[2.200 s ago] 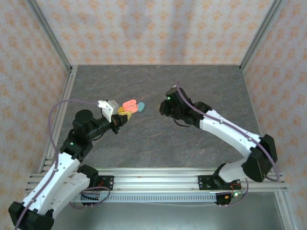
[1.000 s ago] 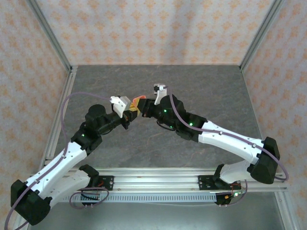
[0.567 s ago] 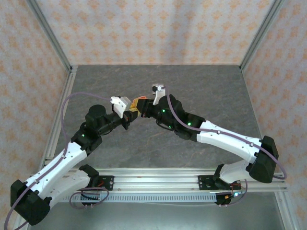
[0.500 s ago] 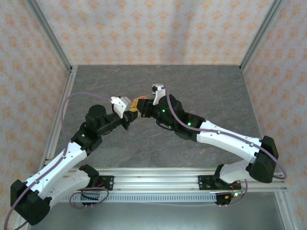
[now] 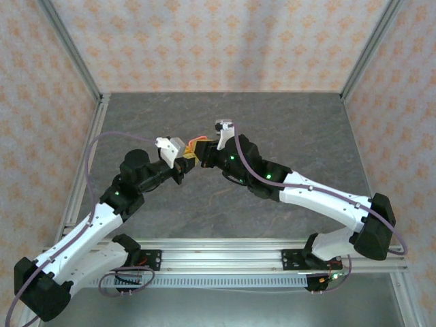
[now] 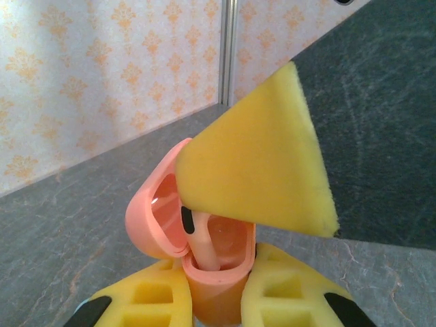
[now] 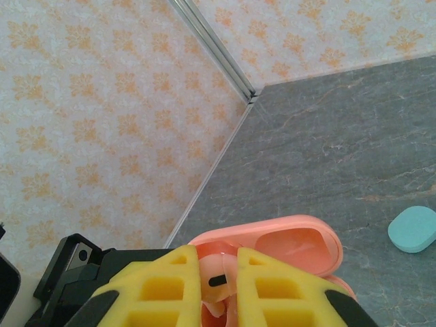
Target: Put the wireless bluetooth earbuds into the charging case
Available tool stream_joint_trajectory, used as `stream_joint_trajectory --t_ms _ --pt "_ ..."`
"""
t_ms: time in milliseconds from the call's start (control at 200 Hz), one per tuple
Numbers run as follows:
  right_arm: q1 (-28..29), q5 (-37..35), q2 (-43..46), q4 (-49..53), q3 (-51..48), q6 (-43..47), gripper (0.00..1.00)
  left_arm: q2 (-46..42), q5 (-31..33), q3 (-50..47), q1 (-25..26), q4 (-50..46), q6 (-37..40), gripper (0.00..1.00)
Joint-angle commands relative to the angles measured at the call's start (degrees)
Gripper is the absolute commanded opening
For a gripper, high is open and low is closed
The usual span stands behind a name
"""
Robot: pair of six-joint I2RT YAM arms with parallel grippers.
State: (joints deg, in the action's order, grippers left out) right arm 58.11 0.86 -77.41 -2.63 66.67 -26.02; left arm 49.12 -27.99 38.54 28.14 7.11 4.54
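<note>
My left gripper [image 6: 216, 274] is shut on the base of the coral-pink charging case [image 6: 216, 289], which it holds upright with its lid [image 6: 151, 212] hinged open to the left. A coral-pink earbud [image 6: 201, 244] stands stem-down in the case's left well. My right gripper [image 7: 218, 262] comes in from above and is shut on that earbud [image 7: 219, 281], its yellow finger [image 6: 259, 170] covering the case's mouth. In the top view the two grippers [image 5: 185, 162] [image 5: 199, 151] meet over the middle of the table with the case [image 5: 193, 146] between them.
A teal oval case [image 7: 412, 229] lies on the dark grey table [image 5: 286, 116] beyond the pink one. Patterned walls and an aluminium frame [image 5: 71, 65] close in the table at the back and on both sides.
Since the earliest frame both arms have swung together at mid-table, the case now between them. Over the last second they hardly move; the right gripper shifts slightly.
</note>
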Motion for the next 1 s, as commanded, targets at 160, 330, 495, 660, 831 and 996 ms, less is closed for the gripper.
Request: stream_joint_trajectory --t_ms 160,330,495,660,831,996 --pt "0.34 0.08 1.18 1.65 -1.02 1.06 0.29 -1.15 -0.03 1.34 0.28 2.77 0.23 0.0" --pt "0.31 -0.16 1.34 1.91 -0.69 1.39 0.3 -1.42 0.08 1.29 0.36 2.47 0.21 0.0" --pt "0.34 -0.46 0.88 2.63 -0.49 1.09 0.28 -2.0 0.29 1.11 0.36 2.26 0.45 0.0" --pt "0.32 -0.56 0.6 3.07 -0.41 0.19 0.26 -2.19 0.28 1.09 0.37 1.83 0.58 0.0" --pt "0.29 -1.7 1.5 3.96 -0.14 -0.2 0.32 -2.33 0.39 1.09 0.37 1.5 0.65 0.0" --pt "0.33 -2.18 2.27 4.01 0.25 -0.69 0.36 -2.37 0.25 1.09 0.32 1.19 0.63 0.0"
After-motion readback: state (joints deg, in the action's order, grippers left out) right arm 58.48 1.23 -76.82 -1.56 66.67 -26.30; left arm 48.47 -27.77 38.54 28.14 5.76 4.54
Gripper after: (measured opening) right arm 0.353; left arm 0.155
